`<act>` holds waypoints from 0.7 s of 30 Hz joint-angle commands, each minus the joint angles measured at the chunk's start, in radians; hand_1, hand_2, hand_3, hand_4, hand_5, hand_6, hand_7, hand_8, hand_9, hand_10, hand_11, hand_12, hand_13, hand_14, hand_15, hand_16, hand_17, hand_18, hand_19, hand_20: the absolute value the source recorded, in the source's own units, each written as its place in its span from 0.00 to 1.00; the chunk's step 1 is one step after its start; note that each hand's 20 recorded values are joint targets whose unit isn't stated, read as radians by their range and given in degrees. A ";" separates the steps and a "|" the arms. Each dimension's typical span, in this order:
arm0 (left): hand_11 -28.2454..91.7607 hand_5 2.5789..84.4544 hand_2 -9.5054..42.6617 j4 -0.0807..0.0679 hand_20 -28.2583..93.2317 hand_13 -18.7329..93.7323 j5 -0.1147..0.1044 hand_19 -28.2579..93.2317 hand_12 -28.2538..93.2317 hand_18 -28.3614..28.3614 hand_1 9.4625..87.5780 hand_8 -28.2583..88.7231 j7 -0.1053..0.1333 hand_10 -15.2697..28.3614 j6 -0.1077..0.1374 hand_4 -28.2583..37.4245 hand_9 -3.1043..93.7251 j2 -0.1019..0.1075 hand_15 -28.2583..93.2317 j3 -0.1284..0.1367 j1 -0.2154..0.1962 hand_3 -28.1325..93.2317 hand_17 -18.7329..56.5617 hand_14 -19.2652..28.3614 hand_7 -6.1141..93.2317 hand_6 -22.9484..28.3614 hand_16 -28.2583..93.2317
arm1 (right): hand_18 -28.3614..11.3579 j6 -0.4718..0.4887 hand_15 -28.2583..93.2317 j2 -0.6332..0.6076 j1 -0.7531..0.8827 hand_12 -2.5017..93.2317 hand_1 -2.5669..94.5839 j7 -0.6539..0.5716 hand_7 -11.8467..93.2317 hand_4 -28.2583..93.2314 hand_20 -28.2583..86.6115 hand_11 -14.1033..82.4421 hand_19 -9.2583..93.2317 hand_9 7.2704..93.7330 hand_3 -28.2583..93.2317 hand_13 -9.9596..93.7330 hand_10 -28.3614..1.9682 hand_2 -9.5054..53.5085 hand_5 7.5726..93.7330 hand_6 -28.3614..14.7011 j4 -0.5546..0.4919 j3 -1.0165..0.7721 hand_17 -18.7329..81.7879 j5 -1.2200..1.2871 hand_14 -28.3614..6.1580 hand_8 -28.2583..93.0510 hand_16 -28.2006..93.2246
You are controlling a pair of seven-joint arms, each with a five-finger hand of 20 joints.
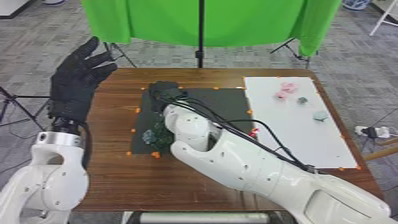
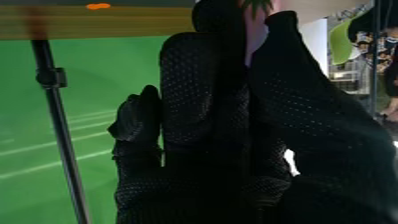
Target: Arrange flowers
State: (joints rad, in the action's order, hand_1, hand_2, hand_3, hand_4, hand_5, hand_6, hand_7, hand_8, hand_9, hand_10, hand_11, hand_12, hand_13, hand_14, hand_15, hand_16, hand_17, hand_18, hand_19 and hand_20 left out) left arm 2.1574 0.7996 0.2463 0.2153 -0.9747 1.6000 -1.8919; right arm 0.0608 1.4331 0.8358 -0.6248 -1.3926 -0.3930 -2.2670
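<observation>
Looks like a job partway along to me, though I can't say what the finished arrangement is meant to look like. On the dark mat (image 1: 233,98), which sits toward 10 o'clock on the counter (image 1: 222,195), there's a clump of dark green foliage (image 1: 158,138) at the mat's 8 o'clock side. I'd guess that's laid out already.

The right hand (image 1: 165,93) is at the mat's 11 o'clock. From the wrist it seems to have a pink flower piece (image 2: 257,31) pinched between its thumb and fingers, with a green leaf (image 2: 259,4) right by it. Can't tell whether that piece is in its final spot, so I wouldn't count it as done.

What's left, probably: over on the white board (image 1: 311,150) at the counter's 3 o'clock, there are pink flowers (image 1: 286,90) near the board's 12, a small grey-green piece (image 1: 302,100) just beside them and a pale green piece (image 1: 321,116) at about 3 o'clock. There's also a red bit (image 1: 254,133) at the board's 9 o'clock edge, close to the right arm.

Left hand (image 1: 75,82) is at the counter's 10 o'clock edge, fingers open and spread, holding nothing.
</observation>
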 commanded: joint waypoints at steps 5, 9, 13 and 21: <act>0.44 0.39 0.31 -0.020 0.36 0.37 0.004 0.68 0.33 0.96 0.15 0.15 -0.017 0.76 -0.016 0.00 0.36 -0.017 0.66 -0.015 0.027 0.87 0.12 0.92 0.20 0.57 0.17 | 0.27 0.062 0.81 0.014 -0.015 0.24 0.52 -0.001 0.28 0.00 0.62 0.42 1.00 0.82 0.77 0.74 0.63 0.00 0.72 0.70 0.008 -0.024 0.47 -0.032 0.67 0.16 0.36; 0.44 0.39 0.31 -0.021 0.36 0.37 0.002 0.68 0.33 0.96 0.16 0.15 -0.014 0.76 -0.015 0.00 0.36 -0.015 0.66 -0.018 0.028 0.87 0.12 0.92 0.20 0.58 0.17 | 0.25 0.085 0.82 0.013 -0.010 0.20 0.46 -0.008 0.28 0.00 0.64 0.46 1.00 0.77 0.82 0.71 0.59 0.00 0.68 0.70 0.003 -0.038 0.46 -0.007 0.63 0.12 0.36; 0.44 0.39 0.31 -0.013 0.36 0.37 0.004 0.68 0.33 0.96 0.16 0.15 -0.021 0.76 -0.011 0.00 0.36 -0.017 0.66 -0.007 0.005 0.87 0.12 0.92 0.20 0.58 0.17 | 0.24 0.096 0.83 0.016 0.008 0.19 0.45 -0.004 0.28 0.00 0.64 0.47 1.00 0.77 0.82 0.70 0.58 0.00 0.67 0.70 -0.005 -0.050 0.45 -0.041 0.62 0.12 0.35; 0.44 0.39 0.31 0.016 0.36 0.37 -0.007 0.68 0.32 0.96 0.16 0.15 -0.001 0.76 0.010 0.00 0.36 -0.005 0.66 0.048 -0.092 0.87 0.12 0.92 0.20 0.58 0.17 | 0.23 0.047 0.84 -0.006 -0.020 0.19 0.43 -0.051 0.28 0.00 0.65 0.47 1.00 0.76 0.82 0.70 0.56 0.00 0.67 0.70 -0.051 -0.052 0.45 0.038 0.60 0.12 0.35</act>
State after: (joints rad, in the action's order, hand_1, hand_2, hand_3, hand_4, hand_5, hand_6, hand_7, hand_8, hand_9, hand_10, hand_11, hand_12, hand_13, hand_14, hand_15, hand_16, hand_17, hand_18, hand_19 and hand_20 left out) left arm 2.1546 0.8001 0.2377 0.2088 -0.9821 1.6067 -1.8893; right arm 0.1551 1.4389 0.8493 -0.6294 -1.4057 -0.4450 -2.2846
